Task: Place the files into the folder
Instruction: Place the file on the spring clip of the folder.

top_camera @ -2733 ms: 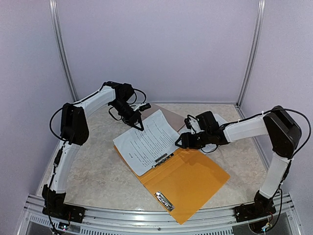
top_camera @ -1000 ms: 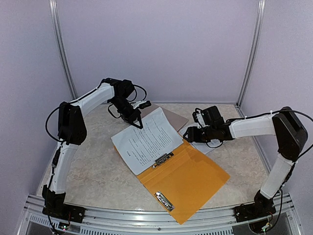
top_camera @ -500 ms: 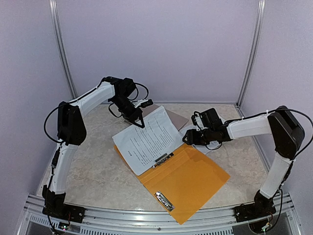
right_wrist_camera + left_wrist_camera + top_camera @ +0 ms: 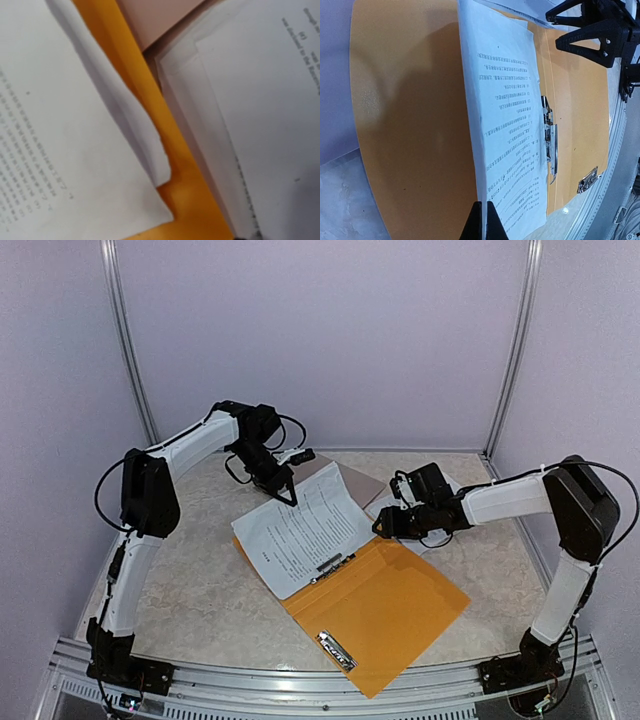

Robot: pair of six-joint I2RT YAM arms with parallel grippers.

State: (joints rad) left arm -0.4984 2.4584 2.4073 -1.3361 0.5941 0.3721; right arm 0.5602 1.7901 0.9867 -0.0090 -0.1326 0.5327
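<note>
Marbled bench (image 4: 190,580): my left gripper (image 4: 288,496) pinches the files (image 4: 300,530) over the folder (image 4: 400,605), right gripper (image 4: 384,527) gaping beside. Next, I'd lay them flat inside.

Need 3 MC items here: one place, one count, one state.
1. Where is the printed sheet? A. over the folder's left half B. under the right arm's base C. off the table
2. How many metal clips are on the folder? A. one B. two C. four
3. The left hand is: A. open, above the table B. shut on the sheet's far edge C. out of view
Key: 1 A, orange shows beside the sheet; 2 B, one at the spine, one at the near edge; 3 B, its fingers meet on the paper in the wrist view.
</note>
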